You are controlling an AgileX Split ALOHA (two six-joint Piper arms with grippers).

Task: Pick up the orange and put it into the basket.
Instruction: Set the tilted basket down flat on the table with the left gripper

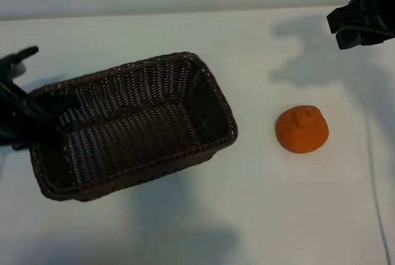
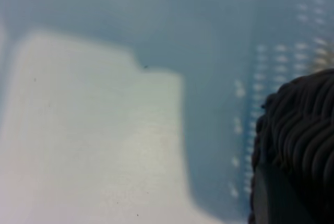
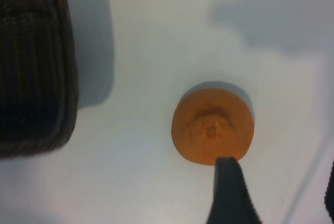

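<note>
Sitting on the white table [image 1: 259,215], the orange [image 1: 302,129] is free, stem end up, well apart from the basket [image 1: 133,126] to its left. I keep my right gripper [image 1: 364,18] above it, fingers apart, holding nothing. My left gripper [image 1: 24,113] is at the basket's left rim, closed on it.

Orange [image 3: 212,126] sat on white table [image 3: 146,182], stem dimple facing camera; basket [image 3: 34,62] wall stood apart from it; one dark finger [image 3: 229,192] overlapped the orange's edge.
</note>
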